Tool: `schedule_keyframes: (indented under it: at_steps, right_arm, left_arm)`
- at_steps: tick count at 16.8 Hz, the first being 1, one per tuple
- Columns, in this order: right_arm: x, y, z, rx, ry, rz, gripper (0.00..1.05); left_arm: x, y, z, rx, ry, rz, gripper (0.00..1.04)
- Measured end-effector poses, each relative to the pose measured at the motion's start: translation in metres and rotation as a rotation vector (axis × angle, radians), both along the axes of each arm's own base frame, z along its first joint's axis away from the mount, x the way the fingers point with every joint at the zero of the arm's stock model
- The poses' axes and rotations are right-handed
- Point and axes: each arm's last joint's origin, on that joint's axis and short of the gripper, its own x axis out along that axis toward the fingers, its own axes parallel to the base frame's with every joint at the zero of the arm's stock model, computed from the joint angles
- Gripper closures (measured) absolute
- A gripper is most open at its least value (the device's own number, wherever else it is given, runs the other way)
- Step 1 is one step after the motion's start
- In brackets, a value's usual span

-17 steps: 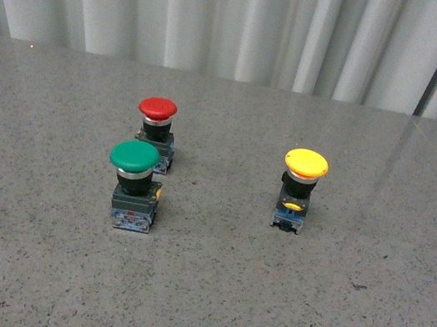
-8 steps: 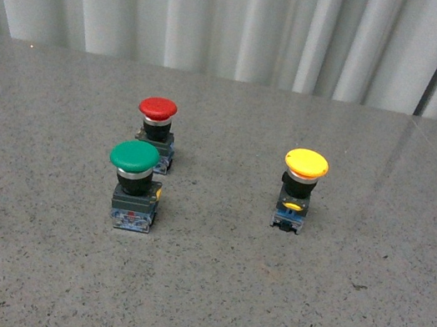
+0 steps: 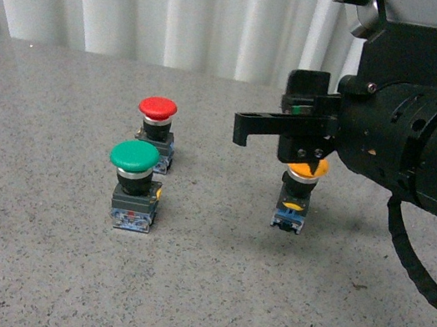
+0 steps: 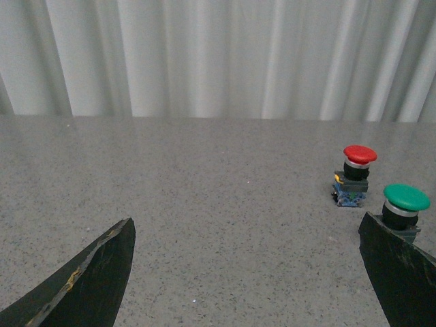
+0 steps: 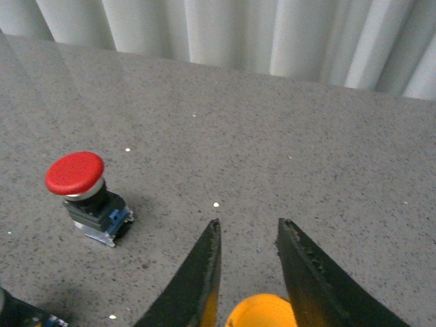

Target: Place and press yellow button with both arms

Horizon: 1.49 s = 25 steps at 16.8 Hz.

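The yellow button (image 3: 296, 196) stands upright on the grey table, right of centre; its cap is half hidden behind my right arm. My right gripper (image 3: 243, 129) is open above it, fingers reaching left past the cap. In the right wrist view the yellow cap (image 5: 260, 312) shows low between the two open fingers (image 5: 248, 226). My left gripper (image 4: 248, 272) is open and empty over bare table; it does not show in the front view.
A green-capped button (image 3: 132, 185) stands left of centre, with a red-capped button (image 3: 156, 130) just behind it. Both show in the left wrist view, the green one (image 4: 405, 204) beside one finger and the red one (image 4: 355, 174) further off. A white curtain closes the back.
My right arm has come into the front view from the right and now hangs over the yellow button. The buttons have not moved.
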Motion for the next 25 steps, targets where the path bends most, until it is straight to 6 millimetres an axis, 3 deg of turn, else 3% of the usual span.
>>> schedule_keyframes:
  at_steps: [1,6,25]
  right_arm:
    - [0.001,-0.003,-0.001,-0.007,0.010,-0.009,0.88]
    - [0.001,-0.003,-0.002,-0.010,0.012,-0.001,1.03]
    - [0.007,-0.001,-0.028,-0.034,0.074,0.013,1.03]
  left_arm:
    - [0.000,0.000,0.000,0.000,0.000,0.000,0.07]
    - [0.000,0.000,0.000,0.000,0.000,0.000,0.07]
    - [0.000,0.000,0.000,0.000,0.000,0.000,0.07]
